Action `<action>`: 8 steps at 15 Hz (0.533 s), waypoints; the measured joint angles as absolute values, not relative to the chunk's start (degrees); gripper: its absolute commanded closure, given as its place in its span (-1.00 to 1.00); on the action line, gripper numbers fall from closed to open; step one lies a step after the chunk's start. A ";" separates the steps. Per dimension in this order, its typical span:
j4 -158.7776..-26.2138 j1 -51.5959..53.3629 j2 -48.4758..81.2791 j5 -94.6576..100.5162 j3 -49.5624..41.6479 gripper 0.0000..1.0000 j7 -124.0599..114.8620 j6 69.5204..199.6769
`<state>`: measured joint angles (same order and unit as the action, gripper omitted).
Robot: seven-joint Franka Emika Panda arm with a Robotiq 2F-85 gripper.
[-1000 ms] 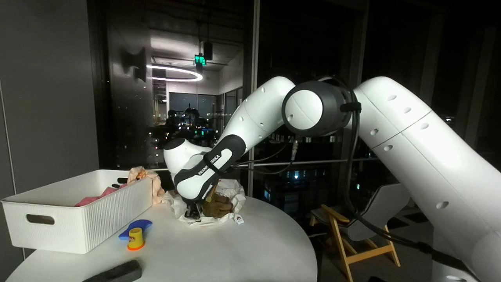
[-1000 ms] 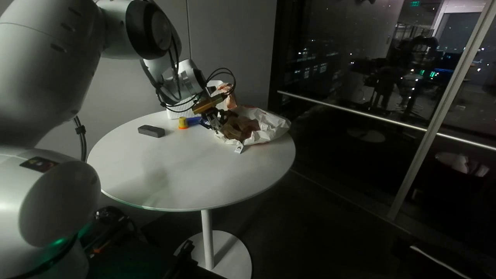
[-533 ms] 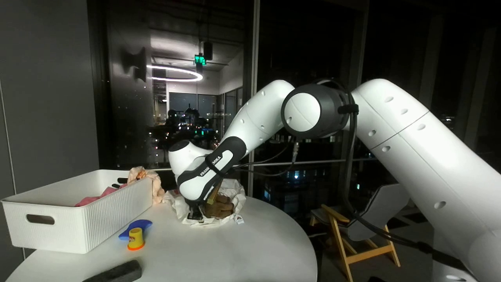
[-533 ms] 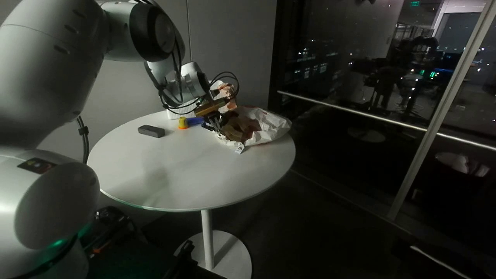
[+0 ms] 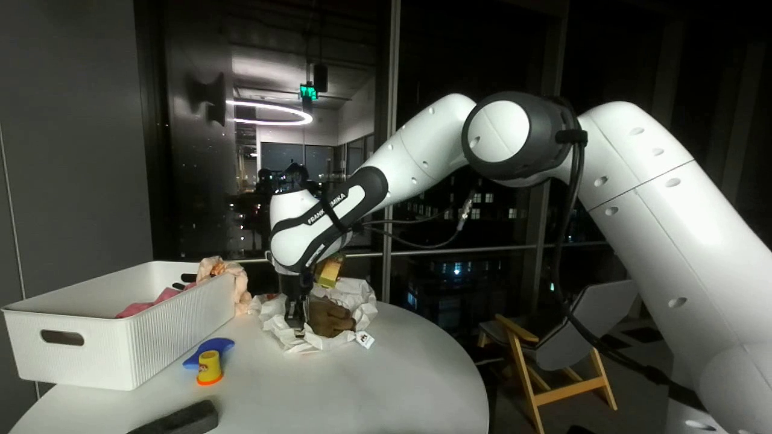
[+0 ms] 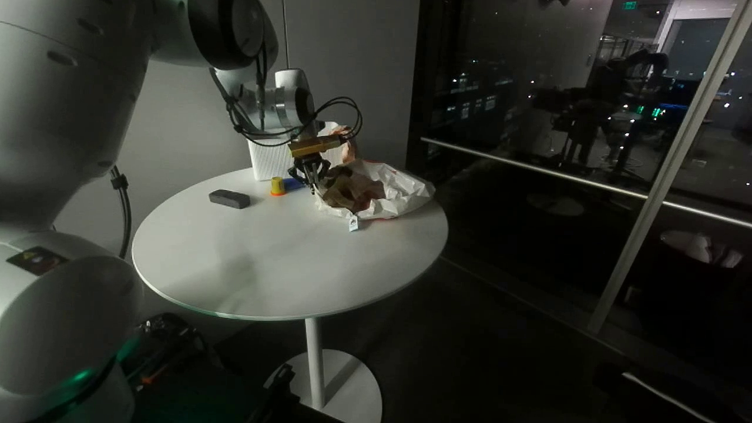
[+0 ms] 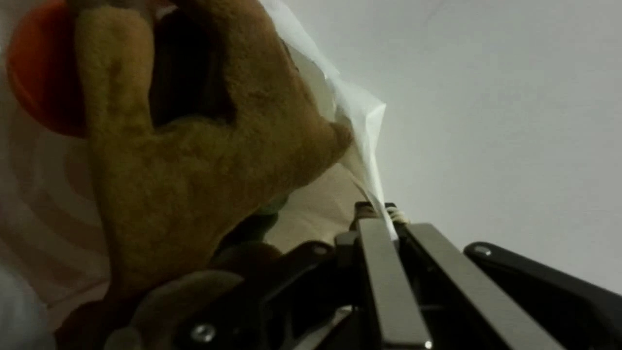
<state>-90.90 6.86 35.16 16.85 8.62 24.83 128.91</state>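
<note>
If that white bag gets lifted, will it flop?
Probably: the bag looks thin and crumpled. It would likely tilt, since the hand pinches only one side. The brown fuzzy thing inside might tumble out, as the bag gapes open.

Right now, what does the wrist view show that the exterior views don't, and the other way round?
Only the wrist view clearly shows the fingers pinching the edge of the bag and a round orange thing.
Only the exterior views show the bin, yellow tub, blue piece and dark block.
Both show the bag, brown plush, fingers and table.
</note>
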 measured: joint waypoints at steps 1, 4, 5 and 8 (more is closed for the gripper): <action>-91.41 6.01 34.16 14.58 10.05 0.83 27.92 127.06; -92.00 3.81 32.26 7.95 13.43 0.83 36.42 120.55; -92.00 3.32 31.87 6.04 14.09 0.84 38.91 117.81; -91.96 2.75 30.72 2.40 14.67 0.81 43.80 109.89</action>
